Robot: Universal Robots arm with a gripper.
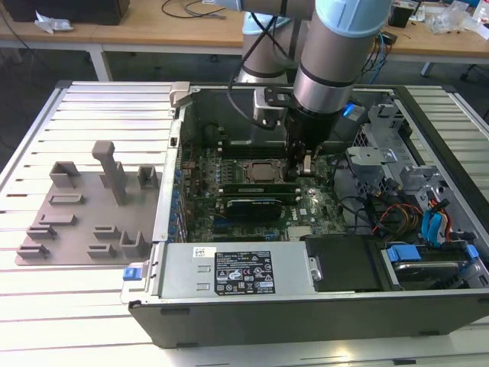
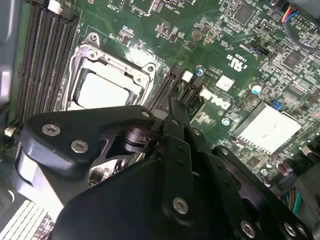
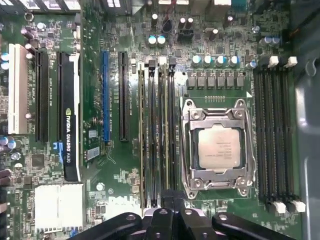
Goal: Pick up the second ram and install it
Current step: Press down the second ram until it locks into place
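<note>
In the exterior view, the grey holder tray [image 1: 84, 210] sits at the frame's left and the motherboard [image 1: 252, 187] at centre. There the gripper [image 1: 306, 164] presses the second ram [image 1: 256, 186] from above, its long axis running left-right; whether the jaws clamp it, I cannot tell.

You have: one open computer case [image 1: 306, 306]; one motherboard [image 3: 125, 40]; one processor [image 3: 218, 148]; one grey holder tray [image 1: 76, 222], at case's 9 o'clock in exterior view; one gripper [image 1: 301, 163]; two ram sticks [image 3: 160, 135] seated.
</note>
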